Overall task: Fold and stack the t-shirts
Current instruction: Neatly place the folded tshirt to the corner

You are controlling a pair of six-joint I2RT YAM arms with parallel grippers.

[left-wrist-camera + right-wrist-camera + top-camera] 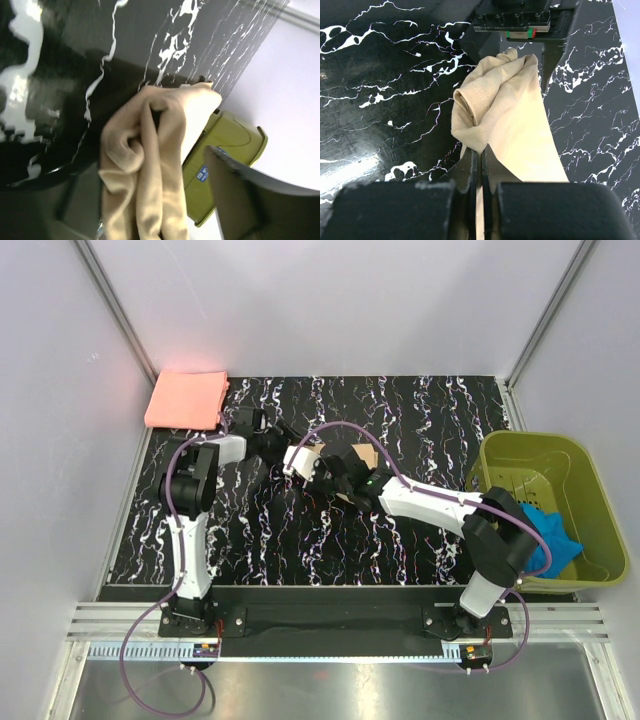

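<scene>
At upper left of the overhead view, a salmon-pink shirt (pixel 185 398) lies folded square on the corner of the black marbled table (pixel 420 410), close beside the left arm but clear of both grippers.

Toward centre, the left gripper (pixel 510 60) stands with its fingers spread either side of a bunched end of the tan shirt (pixel 505 115). Whether they bear on the cloth cannot be told. The tan shirt is gathered into a loose roll, running between the two grippers at mid-table. Whether it rests on the surface is unclear.

Right of it, the right gripper (pixel 480 165) has its fingers pressed together, nipping a thin fold of the same shirt. At far right, a green basket (pixel 530 438) holds a blue cloth (pixel 550 530).

Assessment: the tan shirt is light, limp and not fragile. It will sag, crease and drag wherever unsupported, and thin layers may slip from a shallow pinch. The best hold is judged to be a hem or shoulder corner, one per gripper, not the bunched middle.
</scene>
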